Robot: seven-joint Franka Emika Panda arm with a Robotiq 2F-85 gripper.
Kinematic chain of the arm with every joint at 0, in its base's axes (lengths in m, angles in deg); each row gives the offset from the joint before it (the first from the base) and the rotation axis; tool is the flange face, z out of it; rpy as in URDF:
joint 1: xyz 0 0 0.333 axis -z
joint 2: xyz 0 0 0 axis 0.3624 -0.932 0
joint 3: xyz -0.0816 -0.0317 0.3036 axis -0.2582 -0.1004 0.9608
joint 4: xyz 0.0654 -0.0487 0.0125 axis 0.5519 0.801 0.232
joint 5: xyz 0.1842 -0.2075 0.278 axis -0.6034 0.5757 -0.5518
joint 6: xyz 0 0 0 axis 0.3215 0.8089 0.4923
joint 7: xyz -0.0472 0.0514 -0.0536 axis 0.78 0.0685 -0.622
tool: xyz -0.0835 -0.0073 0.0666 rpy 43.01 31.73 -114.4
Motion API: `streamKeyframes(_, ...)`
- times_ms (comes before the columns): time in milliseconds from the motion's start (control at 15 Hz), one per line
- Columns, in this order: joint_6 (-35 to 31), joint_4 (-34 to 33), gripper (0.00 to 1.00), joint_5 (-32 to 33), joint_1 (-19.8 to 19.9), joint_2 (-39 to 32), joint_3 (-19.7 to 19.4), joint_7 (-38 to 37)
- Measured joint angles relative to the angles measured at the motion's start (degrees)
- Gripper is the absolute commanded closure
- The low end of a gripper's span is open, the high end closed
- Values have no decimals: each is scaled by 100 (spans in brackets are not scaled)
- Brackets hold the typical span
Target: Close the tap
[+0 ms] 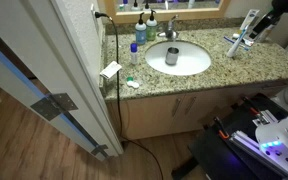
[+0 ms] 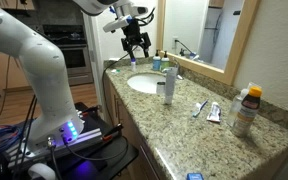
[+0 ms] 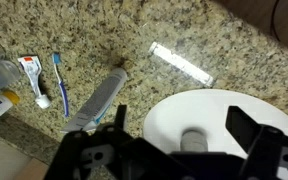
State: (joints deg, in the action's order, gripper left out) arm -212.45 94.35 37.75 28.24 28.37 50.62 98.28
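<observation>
The tap (image 1: 170, 33) is a small chrome faucet at the back rim of the round white basin (image 1: 189, 66), by the mirror. It also shows in an exterior view (image 2: 157, 62). My gripper (image 2: 134, 45) hangs open and empty above the counter beside the basin, apart from the tap. In the wrist view the open fingers (image 3: 182, 130) frame the basin (image 3: 219, 108) from above, and the tap is out of view there. A grey metal cup (image 3: 194, 141) stands in the basin.
A blue-topped bottle (image 1: 139, 38) stands beside the basin. A toothbrush (image 3: 60, 82) and a toothpaste tube (image 3: 31, 76) lie, and a grey tube (image 3: 98, 101) stands, on the granite counter (image 3: 134, 30). A bottle (image 2: 246, 110) stands near the counter's near end. The mirror runs along the back.
</observation>
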Motion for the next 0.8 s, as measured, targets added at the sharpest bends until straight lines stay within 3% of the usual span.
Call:
streamKeyframes(267, 1, -22, 0, -163, -105, -29, 14, -12)
streamKeyframes(533, -21, -655, 0, -1517, -823, -610, 37, -477)
streamKeyframes(667, -5, -1279, 0, -2065, -932, -1136, 10, -736)
streamKeyframes(800, 2, -1492, 0, -2111, -928, -1345, 4, -731)
